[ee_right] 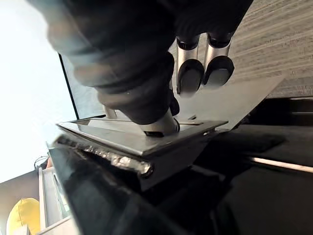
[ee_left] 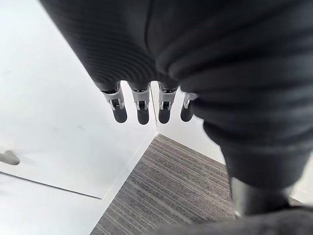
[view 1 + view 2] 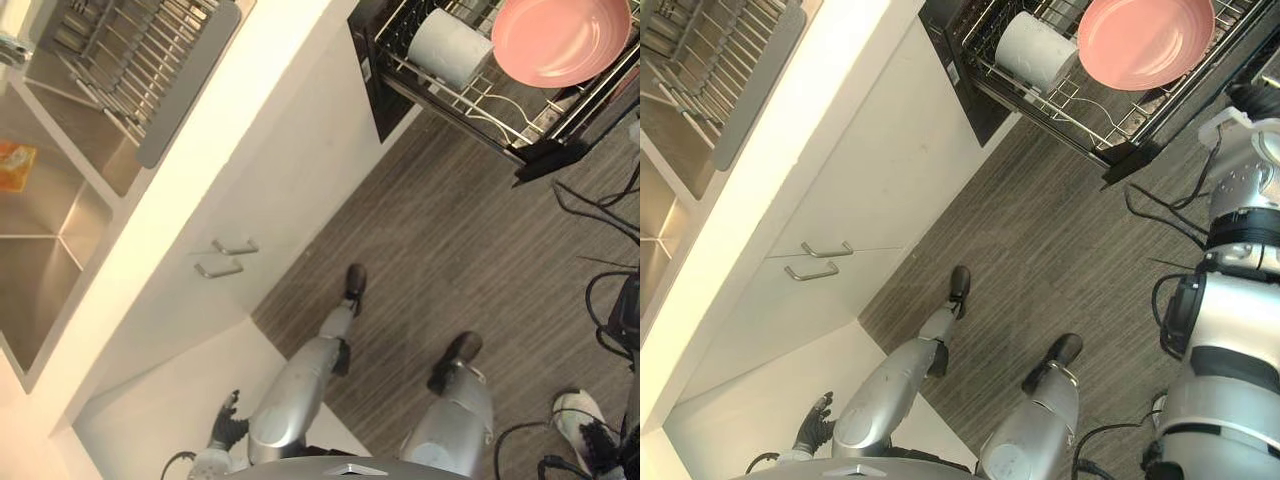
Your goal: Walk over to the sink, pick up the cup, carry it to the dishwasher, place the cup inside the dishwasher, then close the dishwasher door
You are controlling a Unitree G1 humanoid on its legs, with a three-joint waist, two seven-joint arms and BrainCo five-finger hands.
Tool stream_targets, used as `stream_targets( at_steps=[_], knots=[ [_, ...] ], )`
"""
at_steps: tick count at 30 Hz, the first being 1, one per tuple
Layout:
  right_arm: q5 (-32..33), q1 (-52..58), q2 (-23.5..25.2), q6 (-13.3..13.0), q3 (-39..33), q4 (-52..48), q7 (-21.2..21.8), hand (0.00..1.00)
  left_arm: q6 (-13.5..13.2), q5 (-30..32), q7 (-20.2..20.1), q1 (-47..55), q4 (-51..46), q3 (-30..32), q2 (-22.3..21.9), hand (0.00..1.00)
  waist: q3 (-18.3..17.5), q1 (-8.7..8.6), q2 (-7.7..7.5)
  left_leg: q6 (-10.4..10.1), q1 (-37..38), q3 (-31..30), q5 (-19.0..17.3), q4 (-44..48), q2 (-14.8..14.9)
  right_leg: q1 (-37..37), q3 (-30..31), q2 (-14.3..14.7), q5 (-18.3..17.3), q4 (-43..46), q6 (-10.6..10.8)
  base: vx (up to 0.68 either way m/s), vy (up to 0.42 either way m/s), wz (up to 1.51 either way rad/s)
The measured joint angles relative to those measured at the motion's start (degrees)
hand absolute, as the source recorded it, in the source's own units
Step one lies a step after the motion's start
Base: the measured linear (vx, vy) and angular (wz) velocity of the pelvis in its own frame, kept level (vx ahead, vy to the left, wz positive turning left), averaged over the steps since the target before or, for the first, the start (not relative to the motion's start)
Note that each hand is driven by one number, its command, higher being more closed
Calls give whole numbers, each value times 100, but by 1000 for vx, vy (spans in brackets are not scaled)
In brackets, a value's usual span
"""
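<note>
The white cup [image 3: 450,47] lies on its side in the pulled-out dishwasher rack [image 3: 470,105], beside a pink plate [image 3: 560,38]. My right arm reaches up along the right side, and its hand [image 3: 1252,100] is level with the rack. In the right wrist view the thumb [image 1: 161,122] rests on the steel edge of the dishwasher door [image 1: 122,139], with the fingers [image 1: 198,73] straight over the panel and holding nothing. My left hand [image 3: 228,425] hangs low beside the white cabinet, its fingers [image 2: 142,105] straight and empty.
A steel sink [image 3: 60,215] with an orange sponge [image 3: 15,165] and a dish rack [image 3: 130,60] sit in the white counter on the left. Cabinet doors with two metal handles [image 3: 225,258] face the grey wood floor [image 3: 440,250]. A white shoe [image 3: 580,415] shows at the lower right.
</note>
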Motion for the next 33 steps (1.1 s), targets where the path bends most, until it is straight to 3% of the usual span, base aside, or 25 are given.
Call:
stream_targets(
  at_steps=[5, 10, 15, 21, 22, 23, 25, 26, 27, 30, 33],
  knots=[
    [-6, -162, -88, 47, 393, 80, -1, 100, 72, -110, -49, 1, 4, -111, 1, 0, -171, 87, 217, -57, -43, -308, -37, -1, -5, 47, -251, -23, -187, 242, -8, -24, -107, 25],
    [-269, -311, -104, 74, 653, 80, 11, 100, 24, -108, -116, 1, 33, -99, 1, 0, -192, 148, 243, -127, -45, -648, 100, 4, -83, 217, -647, -138, -453, 515, -35, 16, -123, 40],
    [-347, -613, 67, -107, 656, 309, 6, 100, -108, -24, -297, 16, 230, -97, 2, 0, -191, 437, 241, -201, -39, -763, 307, 5, -151, 384, -955, -217, -683, 707, -89, -5, -147, 33],
    [-616, -1222, 357, -819, 882, 330, 114, 100, -237, 73, -482, 208, 261, -86, -3, 0, -193, 706, 244, -304, -45, -742, 567, 5, -140, 675, -1323, -77, -761, 558, -172, -22, -108, 22],
    [-716, -1242, 369, -977, 884, 319, 184, 100, -244, 93, -512, 210, 268, -87, -3, 0, -193, 736, 244, -304, -54, -745, 567, 5, -123, 689, -1347, -45, -771, 537, -187, -58, -102, 20],
    [-913, -1330, 467, -1311, 886, 211, 377, 100, -260, 171, -545, 219, 273, -88, -3, 0, -193, 793, 244, -304, -83, -748, 567, 5, -85, 715, -1446, 7, -789, 527, -214, -53, -78, 21],
    [-1084, -1461, 573, -1537, 899, 136, 479, 100, -280, 187, -553, 220, 271, -89, -2, 0, -194, 832, 244, -304, -81, -749, 567, 5, -60, 753, -1496, 31, -821, 543, -228, -48, -67, 18],
    [-1264, -1486, 688, -1784, 964, -20, 501, 0, -312, 189, -560, 221, 263, -89, -2, 0, -194, 899, 245, -305, -78, -749, 565, 4, -49, 768, -1493, 54, -833, 544, -237, -48, -59, 12],
    [-1327, -1465, 747, -2047, 883, 34, 422, 0, -326, 189, -562, 239, 265, -89, 1, 0, -194, 896, 244, -306, -80, -748, 561, 3, -35, 782, -1494, 82, -839, 546, -239, -48, -48, 9],
    [-1615, -1450, 746, -2175, 1010, -1, 451, 0, -318, 190, -562, 238, 273, -79, 6, 0, -204, 878, 258, -179, -55, -741, 159, 1, 34, 733, -1486, 81, -933, 753, -206, -53, -28, -1],
    [-1700, -1411, 747, -2176, 1004, -12, 451, 0, -367, 259, -560, 248, 252, 21, 14, 0, -198, 873, 250, -186, -64, -706, 115, 1, 40, 713, -1455, 77, -919, 732, -193, -20, -29, -3]
  ],
)
